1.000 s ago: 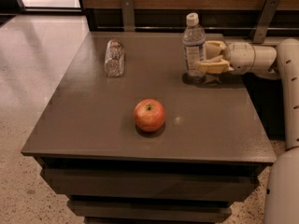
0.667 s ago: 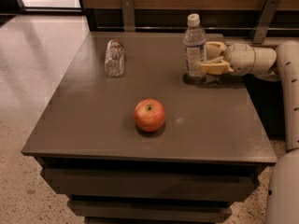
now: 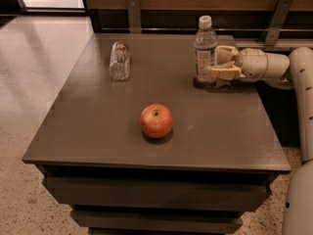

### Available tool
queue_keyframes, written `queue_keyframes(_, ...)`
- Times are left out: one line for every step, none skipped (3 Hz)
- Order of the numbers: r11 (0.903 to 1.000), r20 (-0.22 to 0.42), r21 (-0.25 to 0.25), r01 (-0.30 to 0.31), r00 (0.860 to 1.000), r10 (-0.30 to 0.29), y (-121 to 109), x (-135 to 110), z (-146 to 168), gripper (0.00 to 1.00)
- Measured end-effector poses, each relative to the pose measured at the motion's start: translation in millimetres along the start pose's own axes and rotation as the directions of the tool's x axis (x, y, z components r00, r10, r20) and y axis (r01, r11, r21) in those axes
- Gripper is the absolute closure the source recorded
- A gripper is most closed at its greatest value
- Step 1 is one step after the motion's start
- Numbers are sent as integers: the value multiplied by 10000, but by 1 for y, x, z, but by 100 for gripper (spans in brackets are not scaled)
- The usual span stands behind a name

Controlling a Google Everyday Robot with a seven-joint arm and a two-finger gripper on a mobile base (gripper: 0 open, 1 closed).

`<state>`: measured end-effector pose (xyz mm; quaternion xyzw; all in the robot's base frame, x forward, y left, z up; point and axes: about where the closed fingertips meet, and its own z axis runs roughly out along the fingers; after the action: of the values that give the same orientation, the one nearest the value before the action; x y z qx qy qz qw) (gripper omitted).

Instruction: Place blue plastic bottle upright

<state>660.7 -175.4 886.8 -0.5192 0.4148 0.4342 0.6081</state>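
Bottle and my gripper have moved slightly to the right and towards the front since a second ago; the apple sits where it was. Blue plastic bottle (image 3: 205, 53) stands upright near the far right of the table (image 3: 88, 126), white cap on top, label facing the camera. Gripper is just to its right at label height, coming in level from the right edge on the white arm (image 3: 266, 65). Its two tan fingers (image 3: 224, 73) are spread apart, not clamped on anything; the tips reach the bottle's right side, and I cannot tell whether they touch it. Red apple (image 3: 156, 121) sits around the table's middle, nearer the front, well apart from the bottle and gripper. Crinkled clear bottle (image 3: 120, 60) lies on its side towards the far left, its long axis running front to back, well apart from the rest. Two metal brackets (image 3: 133, 13) are fixed on the dark wall behind the table. Shiny floor (image 3: 34, 58) on the left.
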Motion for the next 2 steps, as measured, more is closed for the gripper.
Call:
queue_keyframes(10000,34,80,-31,10000,31,0,0,-1,58)
queue_keyframes(9999,34,103,-56,10000,56,1,1,-1,36)
